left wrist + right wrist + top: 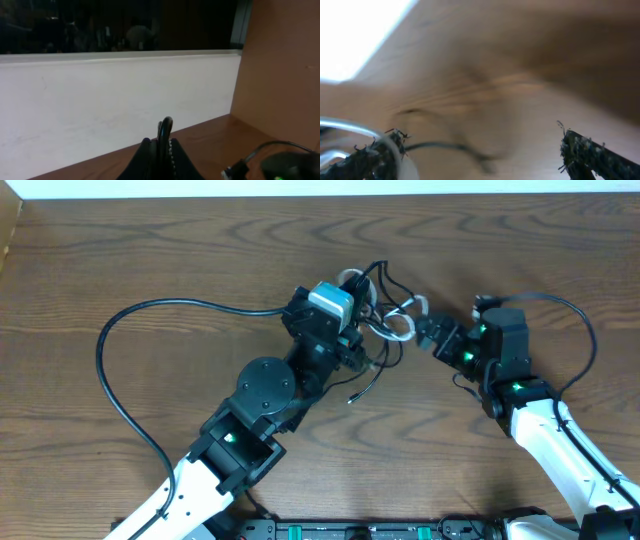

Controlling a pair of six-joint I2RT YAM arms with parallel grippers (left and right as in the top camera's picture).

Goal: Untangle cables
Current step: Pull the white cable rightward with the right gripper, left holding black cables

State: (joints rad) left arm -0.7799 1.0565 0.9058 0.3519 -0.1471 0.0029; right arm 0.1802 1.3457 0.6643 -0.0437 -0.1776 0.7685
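Note:
The cables (385,310) hang in a tangle from my left gripper, over the table's middle: thin black loops (380,277) and a shorter white cable (400,327). A loose black end (365,385) trails toward the front. My left gripper (362,310) is raised over the tangle and tilted toward the far wall. In the left wrist view it (163,146) is shut on a black cable (165,125) that sticks up between the fingers. My right gripper (430,332) is at the tangle's right side. Its fingers (480,160) are wide apart, with the white cable (350,126) by the left finger and a blurred black cable (450,147) between them.
Thicker black arm wires loop across the table at the left (105,350) and right (585,330). A white wall (100,100) runs along the far edge of the wooden table (150,250). The right arm's body (292,167) shows at the left wrist view's lower right.

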